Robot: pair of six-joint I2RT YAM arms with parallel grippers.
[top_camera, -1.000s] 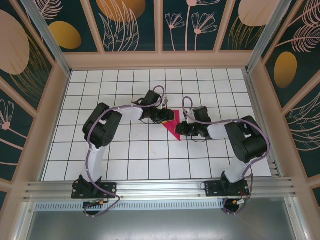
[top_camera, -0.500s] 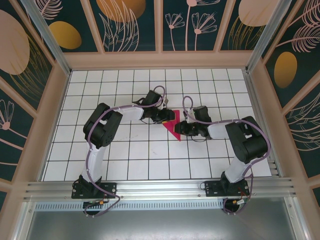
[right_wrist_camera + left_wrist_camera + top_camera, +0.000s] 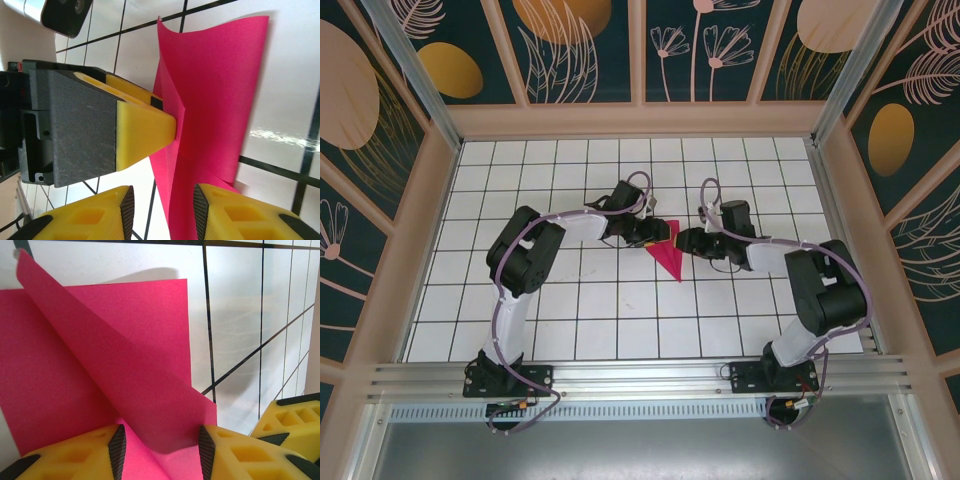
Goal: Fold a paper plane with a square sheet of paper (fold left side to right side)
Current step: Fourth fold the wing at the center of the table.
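The square sheet of paper (image 3: 669, 254) lies mid-table as a magenta pointed shape, partly folded. In the left wrist view the paper (image 3: 125, 355) has one flap lifted and curling diagonally over the flat part. My left gripper (image 3: 657, 236) is open and straddles that flap (image 3: 161, 452). My right gripper (image 3: 686, 243) faces it from the right, open, with the paper's raised edge (image 3: 215, 100) between its pads (image 3: 163, 212). One yellow left finger (image 3: 142, 130) touches the paper's left side. A right finger (image 3: 287, 420) sits close by the left gripper.
The white grid table (image 3: 620, 310) is boxed in by wooden-framed patterned walls (image 3: 440, 200) on three sides. An aluminium rail (image 3: 640, 376) with both arm bases runs along the near edge. Both arms reach toward the middle, their wrists close together.
My right gripper has risen and opened wider at the paper's right edge. The left gripper has stayed on the paper, and the lifted flap stands slightly higher.
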